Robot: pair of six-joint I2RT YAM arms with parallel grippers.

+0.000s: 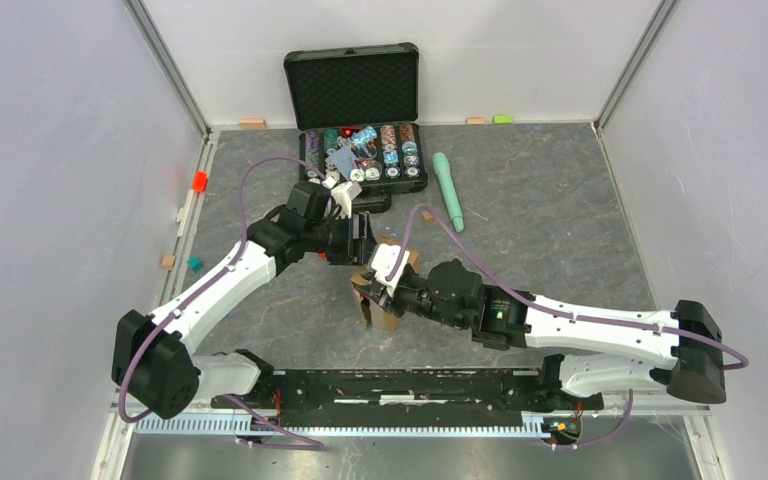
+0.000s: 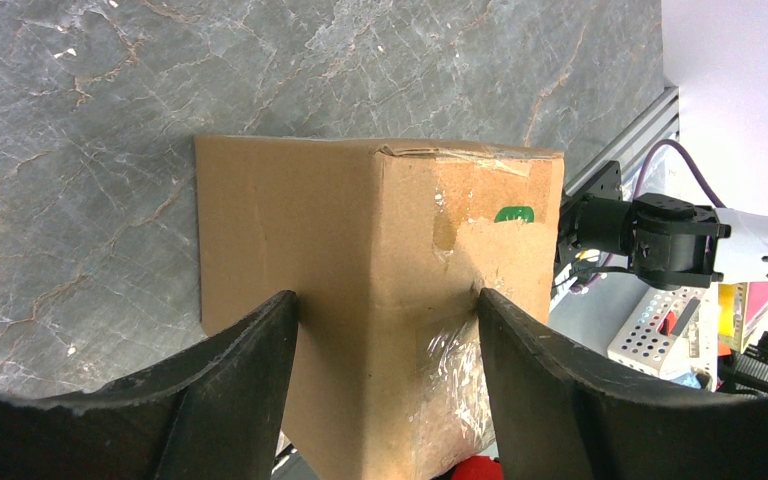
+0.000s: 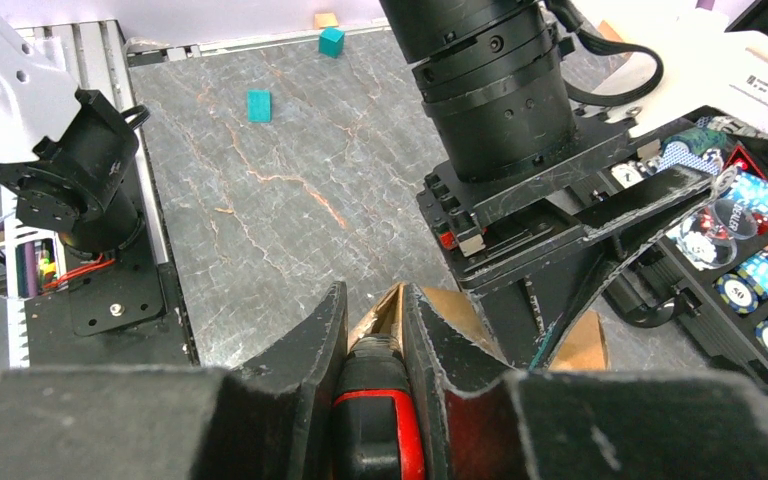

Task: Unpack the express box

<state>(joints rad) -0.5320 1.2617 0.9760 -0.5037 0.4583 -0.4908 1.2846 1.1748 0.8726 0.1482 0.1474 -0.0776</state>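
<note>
Left pincer (image 2: 382, 298) straddles a corner of the box (image 2: 290, 210), with one black finger (image 2: 230, 400) pressed on each cardboard face, so it pinches the box. In the top view the box sits at mid-table near the centre of the frame, between the two pincers and mostly hidden under them. Right pincer (image 3: 374, 295) is closed tight on a red-and-black tool (image 3: 375, 420), and brown cardboard shows just beyond its fingertips.

The table (image 1: 560, 230) is grey and veined like stone. Pale walls (image 1: 50, 150) close it in on the left, back and right of the top view, with metal posts at the back corners. Near the left edge lie an orange block (image 1: 199, 181), a tan block (image 1: 167, 262) and a teal block (image 1: 193, 264). At upper centre stands an open black case (image 1: 352, 90) with chips in its tray. Just right of it lies a green tube (image 1: 448, 190).

Only the left wrist view shows the box's skin: glossy clear tape on the seams and a green sticker (image 2: 513, 213) toward its upper right. Only the right wrist view shows the tool clearly, and it brings the left pincer's black wrist up close at upper centre. The top view alone takes in the case lid, the tube and both white arms reaching in from the lower corners.
</note>
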